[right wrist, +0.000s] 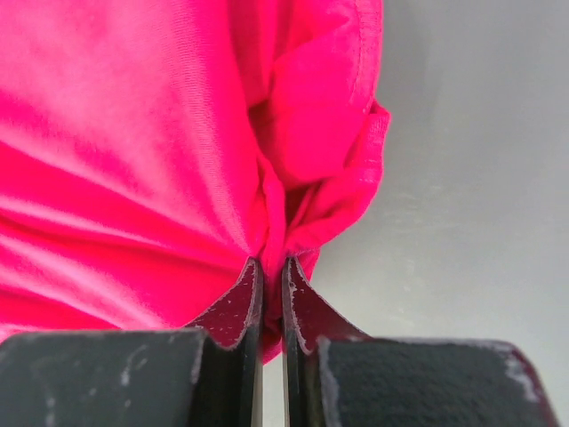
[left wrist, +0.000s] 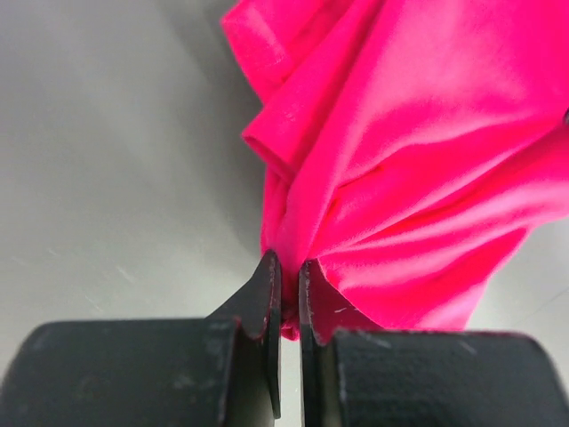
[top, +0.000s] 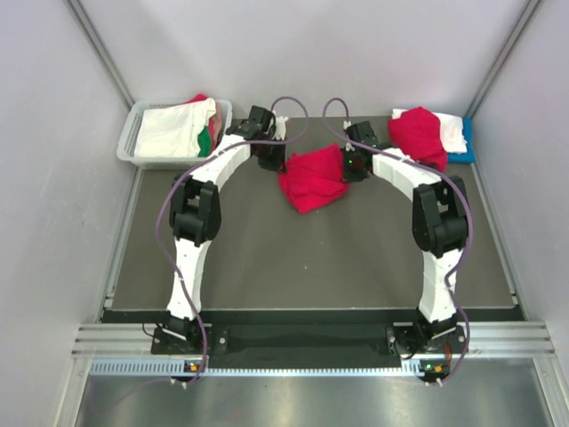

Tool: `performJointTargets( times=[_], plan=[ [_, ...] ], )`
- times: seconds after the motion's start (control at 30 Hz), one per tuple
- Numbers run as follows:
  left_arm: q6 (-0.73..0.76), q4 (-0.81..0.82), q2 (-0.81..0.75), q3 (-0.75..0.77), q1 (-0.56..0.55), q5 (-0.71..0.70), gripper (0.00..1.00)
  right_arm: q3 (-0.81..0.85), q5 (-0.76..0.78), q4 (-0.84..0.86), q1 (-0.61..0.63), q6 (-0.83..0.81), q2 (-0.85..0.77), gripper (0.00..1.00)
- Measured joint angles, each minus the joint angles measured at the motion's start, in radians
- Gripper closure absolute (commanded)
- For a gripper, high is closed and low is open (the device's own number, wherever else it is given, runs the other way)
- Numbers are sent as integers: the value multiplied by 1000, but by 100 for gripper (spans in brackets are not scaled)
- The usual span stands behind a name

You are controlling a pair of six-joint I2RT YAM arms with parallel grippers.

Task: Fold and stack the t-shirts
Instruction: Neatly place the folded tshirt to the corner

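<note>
A crumpled red t-shirt [top: 313, 178] hangs bunched between both grippers near the back middle of the table. My left gripper [top: 274, 160] is shut on its left edge; the wrist view shows red cloth [left wrist: 418, 160] pinched between the fingers [left wrist: 286, 298]. My right gripper [top: 354, 165] is shut on its right edge, with cloth [right wrist: 160, 142] pinched there too [right wrist: 272, 289]. Another red t-shirt [top: 420, 133] lies crumpled on a stack of a white [top: 453, 132] and a blue one [top: 466, 153] at the back right.
A pale plastic tub [top: 142, 142] at the back left holds white cloth [top: 178, 129] with bits of red and green. The grey mat [top: 302, 258] covers the table. Walls close in on the left, right and back.
</note>
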Motion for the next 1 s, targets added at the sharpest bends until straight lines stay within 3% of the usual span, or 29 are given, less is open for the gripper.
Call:
performJointTargets(
  times=[0.3, 0.8, 0.83, 0.9, 0.93, 1.0],
  plan=[
    [10, -87, 82, 325, -17, -19, 100, 42, 53, 0, -45, 5, -114, 100],
    [20, -84, 150, 396, -158, -69, 99, 33, 25, -13, -226, 26, -158, 100],
    [19, -68, 148, 386, -159, -66, 83, 33, 21, -15, -231, 26, -160, 100],
    [13, -25, 122, 327, -158, -63, 66, 33, 8, -20, -234, 26, -162, 100],
    [10, -5, 104, 282, -154, -61, 47, 33, -3, -23, -233, 26, -162, 100],
    [10, 3, 68, 206, -141, -71, 29, 35, -5, -29, -231, 24, -162, 100]
  ],
)
